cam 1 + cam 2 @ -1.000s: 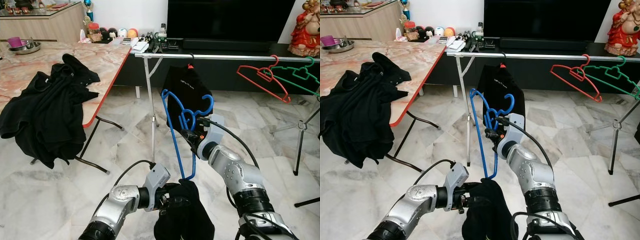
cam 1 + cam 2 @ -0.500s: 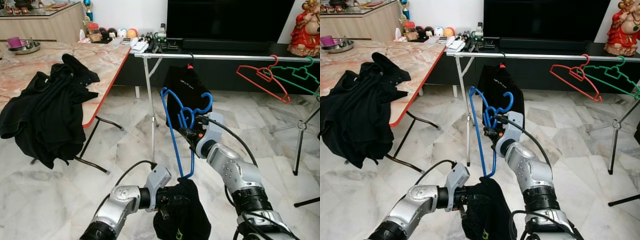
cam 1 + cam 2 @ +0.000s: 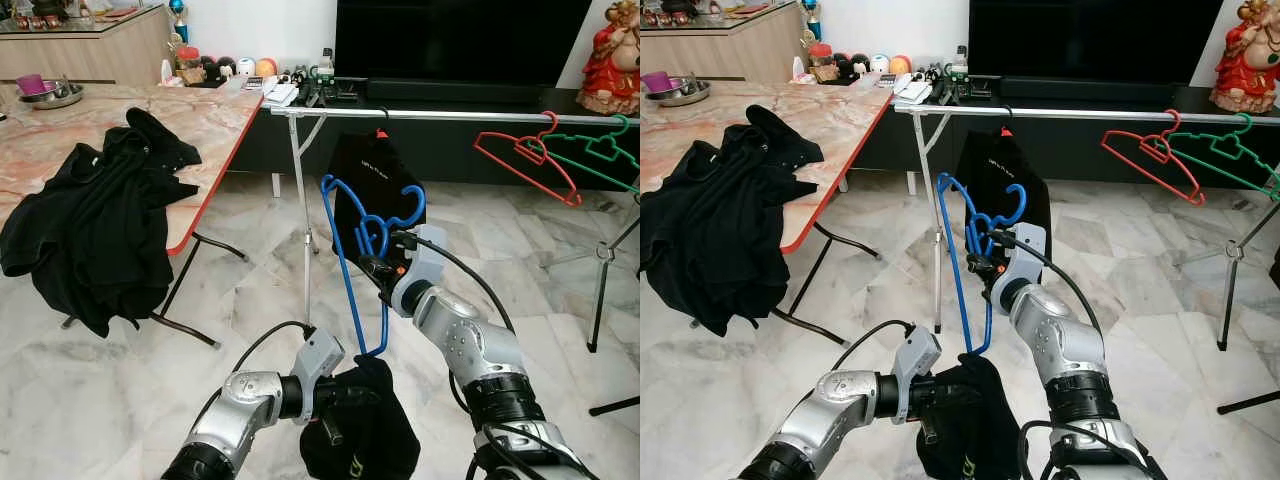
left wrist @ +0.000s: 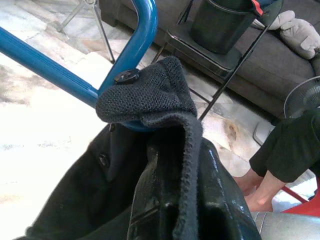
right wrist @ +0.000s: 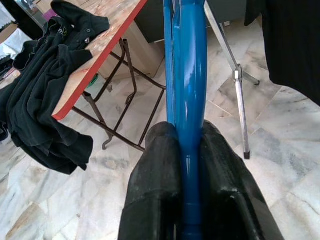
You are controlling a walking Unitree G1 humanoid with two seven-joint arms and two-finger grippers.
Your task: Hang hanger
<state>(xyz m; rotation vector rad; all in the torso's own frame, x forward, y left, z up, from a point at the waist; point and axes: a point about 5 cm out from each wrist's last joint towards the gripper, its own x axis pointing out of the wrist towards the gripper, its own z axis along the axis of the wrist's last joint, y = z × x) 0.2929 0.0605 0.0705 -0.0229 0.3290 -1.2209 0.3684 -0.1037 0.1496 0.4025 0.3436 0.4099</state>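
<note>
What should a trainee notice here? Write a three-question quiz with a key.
1. True or false: the right end effector is shut on the blue hanger.
2. What does the left end effector hold: A) a black garment, B) a red hanger, C) a bowl?
3. Fill in: one corner of the blue hanger sits inside the garment's ____.

Key: 1 true; 2 A; 3 fabric, the cloth wraps over the corner in the left wrist view.
</note>
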